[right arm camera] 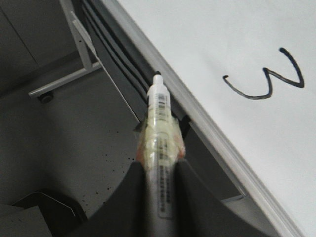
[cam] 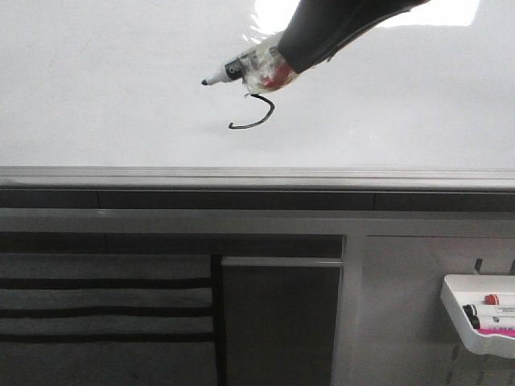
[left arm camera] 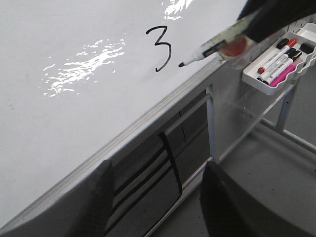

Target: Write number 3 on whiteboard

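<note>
The whiteboard [cam: 113, 104] fills the upper front view. The black number 3 [left arm camera: 160, 49] is drawn on it; in the front view only its curved tail [cam: 256, 115] shows below the marker, and the right wrist view shows it whole [right arm camera: 266, 81]. My right gripper [cam: 278, 63] is shut on a black-tipped marker [cam: 233, 72], whose tip is just beside the 3; I cannot tell if it touches the board. The marker [right arm camera: 159, 118] sits between the right fingers [right arm camera: 133, 197]. My left gripper [left arm camera: 158, 202] is open and empty, out of the front view.
A grey metal rail [cam: 241, 177] runs along the board's lower edge. A small white tray [cam: 475, 314] with several markers hangs at the lower right, also in the left wrist view [left arm camera: 276, 64]. A dark panel [cam: 278, 322] and a metal frame stand under the board.
</note>
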`<state>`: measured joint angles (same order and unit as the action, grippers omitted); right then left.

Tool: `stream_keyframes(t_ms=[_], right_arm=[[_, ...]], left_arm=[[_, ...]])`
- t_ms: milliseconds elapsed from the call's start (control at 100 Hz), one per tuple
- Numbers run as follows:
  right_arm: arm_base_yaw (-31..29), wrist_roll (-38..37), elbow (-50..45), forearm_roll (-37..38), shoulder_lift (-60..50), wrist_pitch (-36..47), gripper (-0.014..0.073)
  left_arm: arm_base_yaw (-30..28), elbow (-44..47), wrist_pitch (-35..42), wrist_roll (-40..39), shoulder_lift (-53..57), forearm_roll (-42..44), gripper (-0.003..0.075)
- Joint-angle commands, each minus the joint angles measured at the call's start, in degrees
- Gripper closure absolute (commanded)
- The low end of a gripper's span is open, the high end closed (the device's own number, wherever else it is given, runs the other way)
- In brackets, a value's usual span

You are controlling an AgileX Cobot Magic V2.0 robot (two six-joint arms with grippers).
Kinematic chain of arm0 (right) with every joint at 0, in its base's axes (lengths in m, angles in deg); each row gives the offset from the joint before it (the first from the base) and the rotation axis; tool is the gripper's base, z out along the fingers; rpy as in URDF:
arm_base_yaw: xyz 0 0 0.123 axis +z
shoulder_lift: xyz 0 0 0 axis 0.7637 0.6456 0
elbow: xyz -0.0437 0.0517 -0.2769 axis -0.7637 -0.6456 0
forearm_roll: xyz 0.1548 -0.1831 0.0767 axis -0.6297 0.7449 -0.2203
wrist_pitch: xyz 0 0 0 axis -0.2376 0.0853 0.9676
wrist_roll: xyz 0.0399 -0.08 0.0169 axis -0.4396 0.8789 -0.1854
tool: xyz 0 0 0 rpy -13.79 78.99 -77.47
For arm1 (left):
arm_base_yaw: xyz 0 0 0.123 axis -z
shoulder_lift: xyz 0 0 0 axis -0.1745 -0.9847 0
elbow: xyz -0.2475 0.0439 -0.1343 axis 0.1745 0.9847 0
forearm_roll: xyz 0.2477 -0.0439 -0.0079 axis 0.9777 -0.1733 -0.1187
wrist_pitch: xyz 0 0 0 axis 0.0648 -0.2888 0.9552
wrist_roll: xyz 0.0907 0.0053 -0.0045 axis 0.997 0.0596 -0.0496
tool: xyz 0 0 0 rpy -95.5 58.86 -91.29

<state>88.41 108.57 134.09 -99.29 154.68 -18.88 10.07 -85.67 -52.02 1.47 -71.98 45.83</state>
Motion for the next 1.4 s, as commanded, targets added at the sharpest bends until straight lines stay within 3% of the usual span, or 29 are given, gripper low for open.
stream_keyframes(t_ms=[0,220,560,730,900,1100,1390], right_arm=[[1.0,1.4,-1.8,-0.3,-6.0,4.9,0.0573],[1.4,1.5,-5.6,2.0,-12.8,3.5,0.0573],[1.4,1.5,-5.6,15.5,-12.7,3.3,0.0573],[1.4,1.6,-5.6,16.1,-12.7,5.5,0.0573],[3.7,11.3,-5.6,16.1,-12.7,9.5,0.0573],[10.4,19.2,-5.6,16.1,-11.2,13.2,0.0573],[13.9,19.5,-5.6,16.5,-8.1,14.1,0.0573]], left_arm=[[-0.1,-1.5,4.0,-0.4,-0.1,-1.8,0.0352],[-0.1,-1.5,4.0,-0.4,-0.1,-1.8,0.0352],[-0.1,-1.5,4.1,-0.4,-0.1,-1.8,0.0352],[-0.1,-1.5,5.9,-0.3,-0.1,-2.9,0.0352],[0.0,-3.8,0.8,7.3,-4.7,-3.8,0.0352],[6.2,-10.1,-3.4,16.4,-14.2,-4.1,0.0352],[16.0,-18.8,-3.1,21.5,-25.9,-0.7,0.0352]])
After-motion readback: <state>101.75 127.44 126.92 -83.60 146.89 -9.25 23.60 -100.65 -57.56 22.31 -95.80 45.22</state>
